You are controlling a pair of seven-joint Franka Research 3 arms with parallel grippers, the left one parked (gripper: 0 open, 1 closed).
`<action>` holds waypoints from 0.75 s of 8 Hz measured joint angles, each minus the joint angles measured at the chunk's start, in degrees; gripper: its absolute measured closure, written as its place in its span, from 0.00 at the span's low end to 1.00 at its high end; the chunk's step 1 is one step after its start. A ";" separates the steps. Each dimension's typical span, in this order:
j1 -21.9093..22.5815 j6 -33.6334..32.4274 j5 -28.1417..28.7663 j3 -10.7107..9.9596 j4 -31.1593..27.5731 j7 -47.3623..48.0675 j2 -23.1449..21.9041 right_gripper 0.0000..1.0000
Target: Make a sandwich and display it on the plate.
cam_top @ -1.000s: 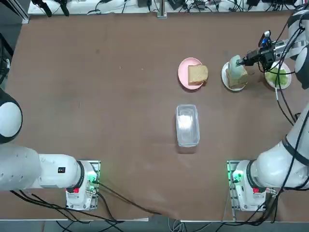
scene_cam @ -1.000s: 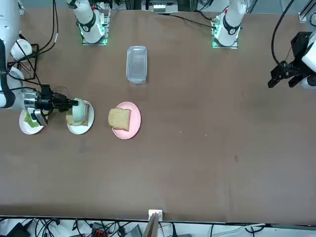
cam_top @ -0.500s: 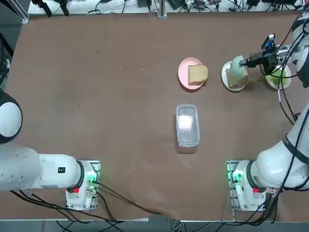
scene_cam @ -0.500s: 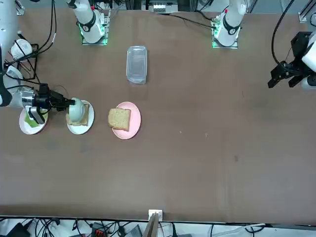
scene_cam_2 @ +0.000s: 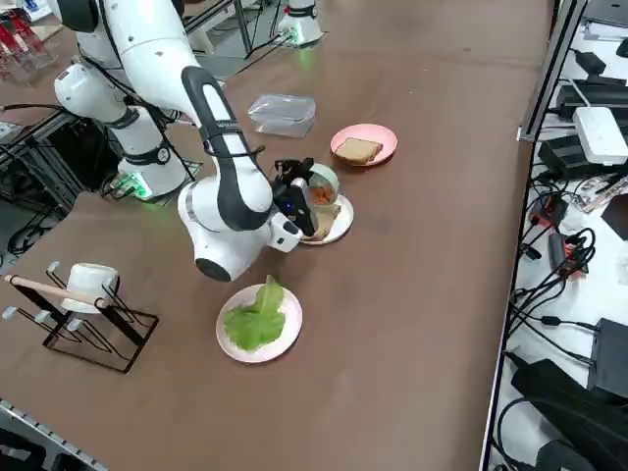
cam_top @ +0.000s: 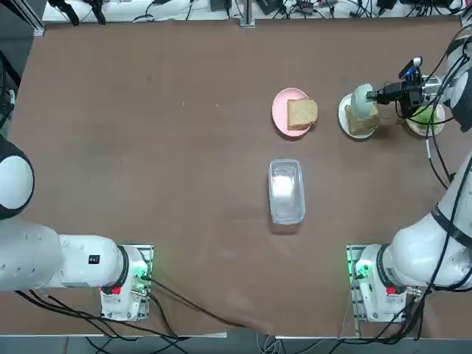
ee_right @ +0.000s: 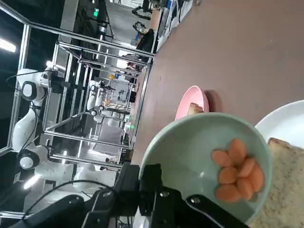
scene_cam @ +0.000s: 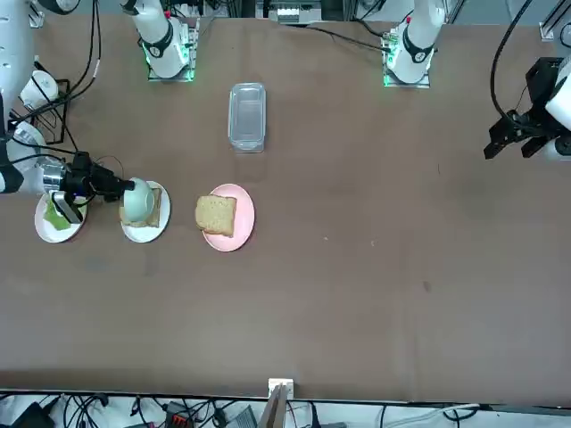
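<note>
From the top view, we are seeing one bread slice [cam_top: 361, 124] lying on the white plate [cam_top: 344, 116] on the brown worktop [cam_top: 184, 147]; the pincer [cam_top: 370, 96] is clenched on the bowl [cam_top: 361, 102] above that plate.

From the front view, we are seeing the pink plate [scene_cam: 243, 234] beside the white plate, holding another slice [scene_cam: 215, 215].

From the wrist view, we are seeing metal frames [ee_right: 88, 35] beyond the worktop, away from the white plate.

Green lettuce [scene_cam_2: 256, 321] lies on what looks like a pinkish-white plate [scene_cam_2: 231, 345].

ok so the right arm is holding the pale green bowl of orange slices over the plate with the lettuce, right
Not the lettuce plate: the right gripper holds the pale green bowl of orange slices over the white plate with bread, as the right side view shows.
</note>
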 joint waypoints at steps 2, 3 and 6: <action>-0.75 -2.02 0.80 0.00 0.00 -2.81 1.07 0.97; -1.28 -3.26 1.71 0.00 0.00 -3.89 1.70 0.97; -2.32 -4.47 2.41 0.00 0.00 -7.58 3.75 0.97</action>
